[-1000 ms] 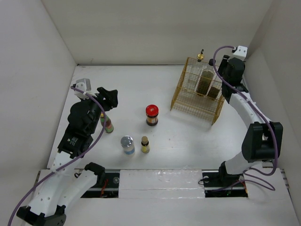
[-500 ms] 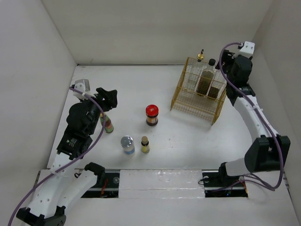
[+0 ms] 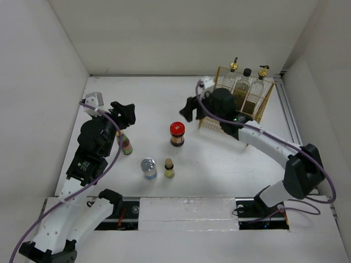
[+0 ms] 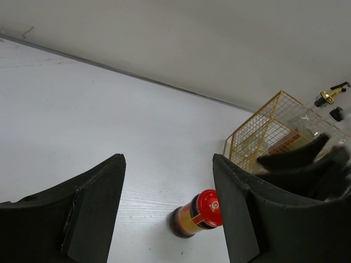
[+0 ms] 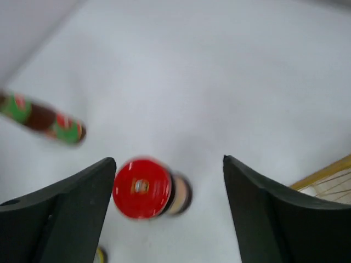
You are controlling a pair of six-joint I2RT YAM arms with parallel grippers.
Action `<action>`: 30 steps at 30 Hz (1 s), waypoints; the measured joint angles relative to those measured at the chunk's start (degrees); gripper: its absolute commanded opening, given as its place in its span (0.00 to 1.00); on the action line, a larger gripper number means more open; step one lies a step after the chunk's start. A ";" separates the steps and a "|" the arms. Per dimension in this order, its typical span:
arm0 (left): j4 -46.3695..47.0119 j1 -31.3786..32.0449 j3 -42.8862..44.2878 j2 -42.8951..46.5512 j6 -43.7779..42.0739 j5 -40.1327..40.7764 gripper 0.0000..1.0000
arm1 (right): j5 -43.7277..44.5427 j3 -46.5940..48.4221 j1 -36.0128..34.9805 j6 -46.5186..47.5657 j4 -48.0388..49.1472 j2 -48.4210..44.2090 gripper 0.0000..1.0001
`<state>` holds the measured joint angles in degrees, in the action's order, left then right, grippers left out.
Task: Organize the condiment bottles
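The red-lidded jar [image 3: 177,133] stands mid-table; it also shows in the left wrist view [image 4: 198,213] and the right wrist view [image 5: 143,188]. My right gripper [image 3: 192,104] is open and empty, above and right of that jar, in front of the gold wire basket [image 3: 219,118]. The basket holds two tall gold-spouted bottles [image 3: 234,68] [image 3: 262,72] and the dark black-capped jar [image 3: 247,74]. My left gripper [image 3: 129,114] is open and empty just above the colourful-labelled bottle [image 3: 126,144]. The silver-lidded jar [image 3: 148,168] and the small yellow bottle [image 3: 169,168] stand near the front.
White walls close in the table on the left, back and right. The basket stands at the back right, close to the right wall. The arm bases sit at the near edge.
My right arm has swung from the basket's far right side across to its left front, now over the red-lidded jar. The bottles in the basket are uncovered. My left arm has not moved.
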<state>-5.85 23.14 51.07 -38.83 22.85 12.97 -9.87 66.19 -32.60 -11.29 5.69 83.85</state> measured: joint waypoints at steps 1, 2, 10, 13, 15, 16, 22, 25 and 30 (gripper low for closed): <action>-0.02 0.00 0.00 0.00 0.07 0.42 0.60 | -0.66 -0.96 -1.81 0.15 -2.08 1.42 0.92; -0.02 0.00 0.00 0.00 0.13 0.72 0.60 | -1.20 -1.77 -3.54 0.63 -4.31 2.47 0.94; -0.04 0.00 0.00 0.09 0.20 1.75 0.60 | 2.01 1.95 -10.64 3.72 -13.84 8.68 0.99; -0.04 0.00 0.00 0.15 0.20 1.90 0.60 | 4.20 4.17 -11.08 4.33 -15.10 10.29 0.99; -0.04 0.00 0.00 0.22 0.20 1.90 0.60 | 5.46 5.31 -11.39 4.55 -15.98 11.17 0.99; -0.04 0.00 0.00 0.22 0.22 1.90 0.60 | 6.05 5.86 -11.43 4.66 -16.26 11.63 0.99; 0.00 0.00 0.00 0.42 0.20 1.81 0.60 | 9.29 7.56 -12.52 5.05 -18.12 14.75 0.94; 0.00 0.00 0.00 0.42 0.22 1.79 0.60 | 10.34 8.31 -13.20 5.11 -19.45 15.41 0.79; -0.02 0.00 0.00 0.55 0.20 1.77 0.60 | 12.28 9.18 -14.40 5.51 -20.63 15.65 0.59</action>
<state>-5.87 23.14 51.07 -38.28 23.05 14.74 2.42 75.37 -47.00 -5.78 -14.94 99.50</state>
